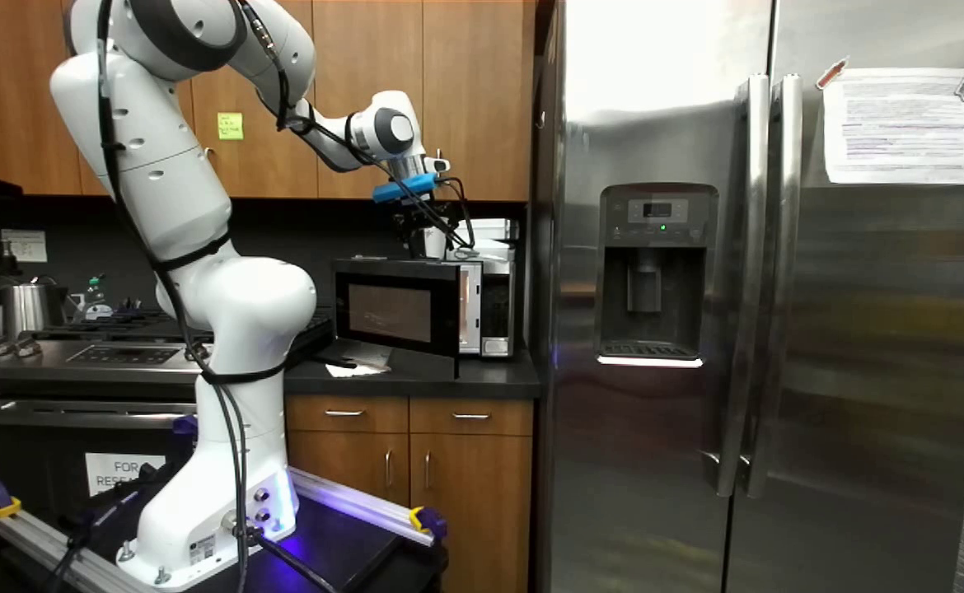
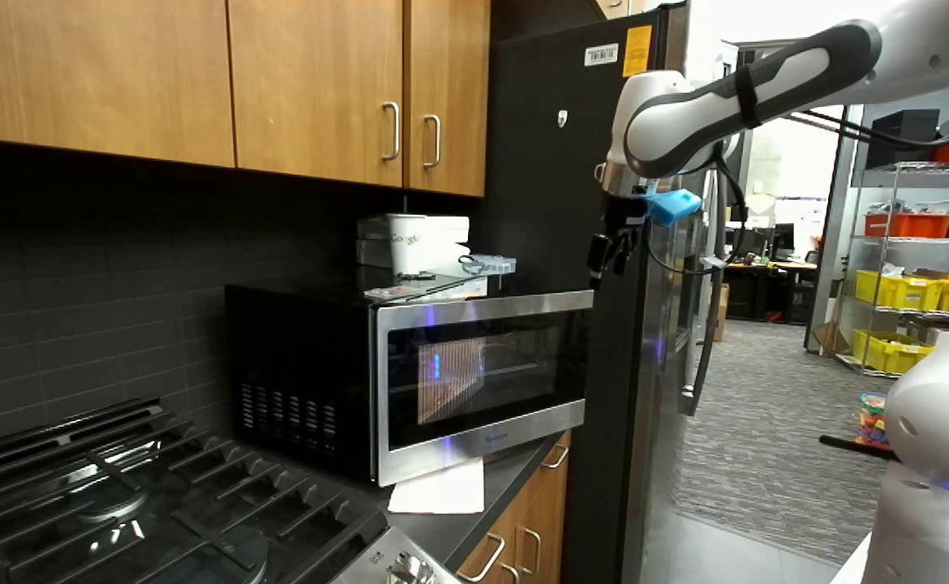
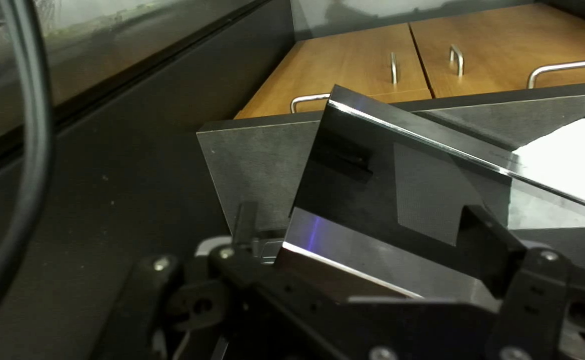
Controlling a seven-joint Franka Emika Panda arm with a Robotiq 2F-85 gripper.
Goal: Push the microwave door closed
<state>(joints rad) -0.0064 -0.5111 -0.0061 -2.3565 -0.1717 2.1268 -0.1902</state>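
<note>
Beside the stainless-steel refrigerator (image 1: 853, 329), a Robotiq gripper (image 3: 362, 227) hangs with its fingers (image 3: 490, 252) spread, grasping nothing, the microwave door (image 2: 487, 377) below them. Ajar, the door runs lengthwise from its hinge to a free edge nearer the refrigerator, likely the edge to push toward the microwave body (image 2: 304, 357) beyond.

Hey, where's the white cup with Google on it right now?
In an exterior view, the white cup stands on top of the microwave, in front of the white boxes and left of the gripper in that picture.
</note>
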